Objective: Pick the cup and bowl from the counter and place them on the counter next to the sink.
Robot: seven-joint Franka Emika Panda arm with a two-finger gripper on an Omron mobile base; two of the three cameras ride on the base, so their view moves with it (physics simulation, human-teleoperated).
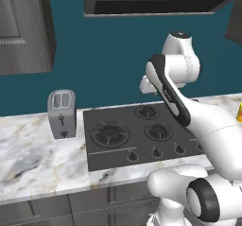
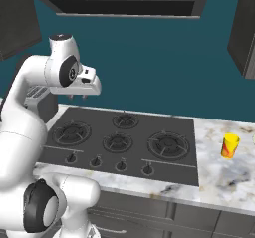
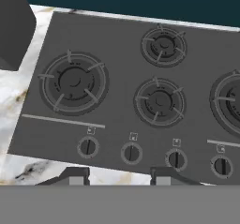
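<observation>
One arm hovers over the stove (image 2: pixel 119 137), its gripper (image 3: pixel 117 175) partly open and holding nothing. Well off to its right, past the burners, a yellow cup (image 2: pixel 230 146) stands upright on the marble counter (image 2: pixel 224 177).
</observation>
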